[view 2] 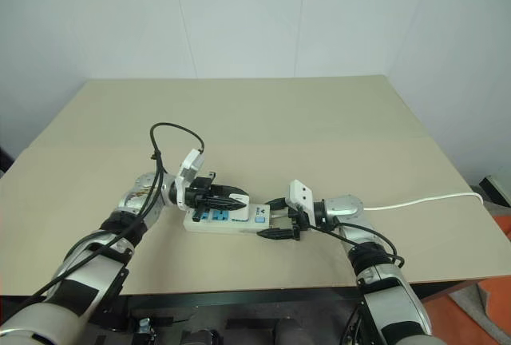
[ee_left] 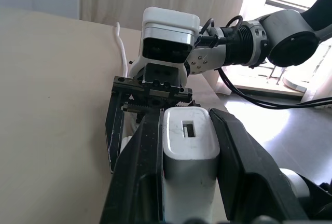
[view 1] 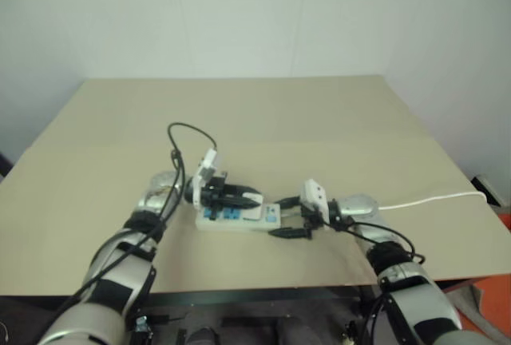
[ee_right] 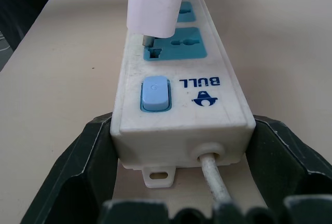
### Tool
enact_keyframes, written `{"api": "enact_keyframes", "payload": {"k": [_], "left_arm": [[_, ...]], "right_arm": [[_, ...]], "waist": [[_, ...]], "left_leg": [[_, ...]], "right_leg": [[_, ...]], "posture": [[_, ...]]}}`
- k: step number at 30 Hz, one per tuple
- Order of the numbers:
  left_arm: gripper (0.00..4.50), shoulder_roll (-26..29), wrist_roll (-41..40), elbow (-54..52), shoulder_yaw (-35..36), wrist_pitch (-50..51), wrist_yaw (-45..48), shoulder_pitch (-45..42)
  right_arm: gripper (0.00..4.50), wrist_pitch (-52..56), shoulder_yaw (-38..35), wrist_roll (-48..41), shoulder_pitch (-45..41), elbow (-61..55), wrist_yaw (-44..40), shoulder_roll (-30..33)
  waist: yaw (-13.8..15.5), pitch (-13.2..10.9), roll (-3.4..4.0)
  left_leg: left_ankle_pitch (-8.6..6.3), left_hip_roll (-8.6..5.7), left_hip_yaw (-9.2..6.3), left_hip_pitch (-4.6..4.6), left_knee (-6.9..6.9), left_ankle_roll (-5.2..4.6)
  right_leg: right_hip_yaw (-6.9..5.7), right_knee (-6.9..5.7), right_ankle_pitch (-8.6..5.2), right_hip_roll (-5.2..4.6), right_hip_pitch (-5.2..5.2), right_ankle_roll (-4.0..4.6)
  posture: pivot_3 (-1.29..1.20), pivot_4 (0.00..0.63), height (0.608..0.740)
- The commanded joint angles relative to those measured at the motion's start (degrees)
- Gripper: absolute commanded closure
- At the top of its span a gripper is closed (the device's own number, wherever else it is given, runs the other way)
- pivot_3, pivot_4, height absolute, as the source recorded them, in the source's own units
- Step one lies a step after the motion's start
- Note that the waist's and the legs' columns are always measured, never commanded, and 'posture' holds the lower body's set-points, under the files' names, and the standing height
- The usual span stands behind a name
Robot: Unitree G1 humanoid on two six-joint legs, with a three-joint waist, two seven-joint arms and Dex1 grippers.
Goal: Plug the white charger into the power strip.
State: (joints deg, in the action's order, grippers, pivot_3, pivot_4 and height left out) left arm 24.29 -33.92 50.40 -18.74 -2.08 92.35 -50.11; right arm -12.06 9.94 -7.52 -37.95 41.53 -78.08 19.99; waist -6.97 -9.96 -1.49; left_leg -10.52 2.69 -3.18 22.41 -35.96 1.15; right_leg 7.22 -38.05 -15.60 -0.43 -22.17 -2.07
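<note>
Charger held over the strip, prong at the socket nearest the switch.

Left gripper closed on the white charger, just above the power strip on the table. Right gripper clamped around the switch end of the strip, thin cord running off toward the table edge.

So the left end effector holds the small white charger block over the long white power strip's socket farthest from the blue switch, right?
Not quite. In the right wrist view, the small white charger block sits over the socket nearest the blue switch of the long white power strip. The left end effector does hold it.
</note>
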Motion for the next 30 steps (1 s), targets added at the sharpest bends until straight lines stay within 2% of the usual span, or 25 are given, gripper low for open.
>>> {"api": "enact_keyframes", "payload": {"k": [1, 11, 17, 22, 30], "left_arm": [[3.49, -0.21, 0.34, 1.23, 0.90, -1.93, 0.15, -0.56], [3.49, -2.39, 3.59, 5.90, 3.22, -5.09, 0.15, -0.95], [3.49, 0.09, 0.47, 0.99, -0.96, -0.45, 0.15, 1.39], [3.49, 1.17, -0.07, 0.92, -2.57, -0.61, 0.15, 1.15], [3.49, 0.09, 2.68, 2.92, -2.64, -6.82, 0.15, 2.55]], "right_arm": [[1.06, 1.36, 1.80, 1.49, 1.52, 0.02, -0.55, 0.14], [1.06, 1.28, 1.79, 1.57, 1.49, 0.17, -0.65, 0.56], [1.06, 1.50, 1.82, 1.50, 1.72, -0.24, -0.63, 0.61], [1.06, 1.35, 1.98, 1.61, 1.46, 0.10, -0.44, 0.47], [1.06, 1.18, 2.03, 1.58, 1.37, 0.12, -0.07, 0.13]], "waist": [[0.01, 0.00, 0.00], [0.13, 0.01, -0.01], [0.10, 0.01, -0.01], [-0.03, 0.01, -0.01], [-0.05, 0.01, -0.01]], "left_leg": [[0.00, 0.00, 0.00, 0.00, 0.00, 0.00], [0.00, -0.02, 0.00, -0.01, 0.00, 0.00], [0.00, -0.01, 0.00, 0.00, 0.02, 0.00], [0.00, -0.01, -0.01, -0.01, 0.04, 0.00], [0.00, -0.01, 0.00, -0.04, 0.06, 0.00]], "right_leg": [[0.00, 0.00, 0.00, 0.00, 0.00, 0.00], [0.00, 0.01, 0.00, 0.00, 0.01, -0.01], [0.01, 0.02, -0.01, -0.01, 0.01, -0.01], [0.00, 0.03, -0.01, 0.00, 0.00, -0.02], [0.01, 0.02, -0.01, 0.00, 0.00, -0.02]], "posture": [[0.00, 0.150, 0.740], [0.00, 0.150, 0.740], [0.00, 0.150, 0.740], [0.00, 0.150, 0.740], [0.00, 0.150, 0.740]]}}
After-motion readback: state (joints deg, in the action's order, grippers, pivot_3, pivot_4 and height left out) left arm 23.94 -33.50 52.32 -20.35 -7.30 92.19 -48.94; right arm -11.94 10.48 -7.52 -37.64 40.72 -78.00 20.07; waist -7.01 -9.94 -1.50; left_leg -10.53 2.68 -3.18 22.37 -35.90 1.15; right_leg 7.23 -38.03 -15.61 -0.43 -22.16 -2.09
